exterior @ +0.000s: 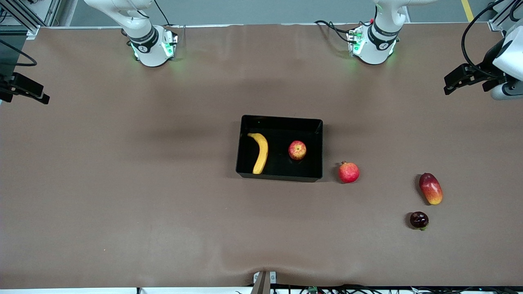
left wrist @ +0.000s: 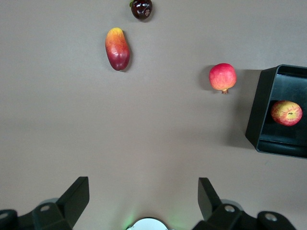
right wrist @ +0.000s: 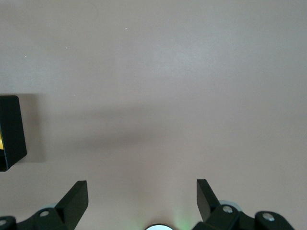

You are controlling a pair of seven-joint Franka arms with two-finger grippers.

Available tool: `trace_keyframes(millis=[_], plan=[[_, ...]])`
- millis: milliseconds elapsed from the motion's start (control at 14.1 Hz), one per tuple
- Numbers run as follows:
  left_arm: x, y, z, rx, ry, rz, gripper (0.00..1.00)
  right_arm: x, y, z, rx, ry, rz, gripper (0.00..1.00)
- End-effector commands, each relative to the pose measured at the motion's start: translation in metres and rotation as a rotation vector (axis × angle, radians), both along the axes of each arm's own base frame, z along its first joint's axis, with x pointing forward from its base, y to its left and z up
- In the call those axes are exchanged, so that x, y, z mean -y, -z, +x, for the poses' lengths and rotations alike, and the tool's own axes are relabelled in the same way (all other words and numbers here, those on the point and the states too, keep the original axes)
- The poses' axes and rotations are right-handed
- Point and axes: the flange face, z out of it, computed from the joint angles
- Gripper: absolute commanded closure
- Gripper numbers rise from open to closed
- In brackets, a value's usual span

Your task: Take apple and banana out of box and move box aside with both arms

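Note:
The black box (exterior: 281, 119) sits mid-table. In it lie the yellow banana (exterior: 260, 152), toward the right arm's end, and the red-and-yellow apple (exterior: 297, 150) beside it. The left wrist view shows a box corner (left wrist: 259, 110) with the apple (left wrist: 286, 113) inside. My left gripper (left wrist: 144, 191) hangs open and empty over bare table at the left arm's end (exterior: 459, 79). My right gripper (right wrist: 142, 191) hangs open and empty over bare table at the right arm's end (exterior: 26, 90), with a box corner (right wrist: 12, 132) at the edge of its view.
A red pomegranate (exterior: 348, 172) lies just outside the box toward the left arm's end. Farther that way lie a red-yellow mango (exterior: 430, 188) and, nearer the front camera, a small dark fruit (exterior: 419, 220). The brown table top lies flat along the front edge.

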Motion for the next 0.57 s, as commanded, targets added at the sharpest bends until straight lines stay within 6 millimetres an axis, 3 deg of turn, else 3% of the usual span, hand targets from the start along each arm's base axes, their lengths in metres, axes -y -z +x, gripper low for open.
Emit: trace_keyframes(millis=[0, 213, 497], plan=[[0.0, -0.001, 0.004, -0.014, 0.016, -0.019, 0.0, -0.009, -0.001, -0.001, 0.0, -0.015, 0.013, 0.0], [0.002, 0.0, 0.004, -0.016, 0.019, -0.017, 0.0, -0.025, 0.0, -0.002, -0.011, -0.036, 0.011, 0.0], [0.002, 0.001, 0.005, -0.019, 0.019, -0.017, 0.0, -0.028, 0.001, -0.002, -0.018, -0.041, 0.011, 0.0]])
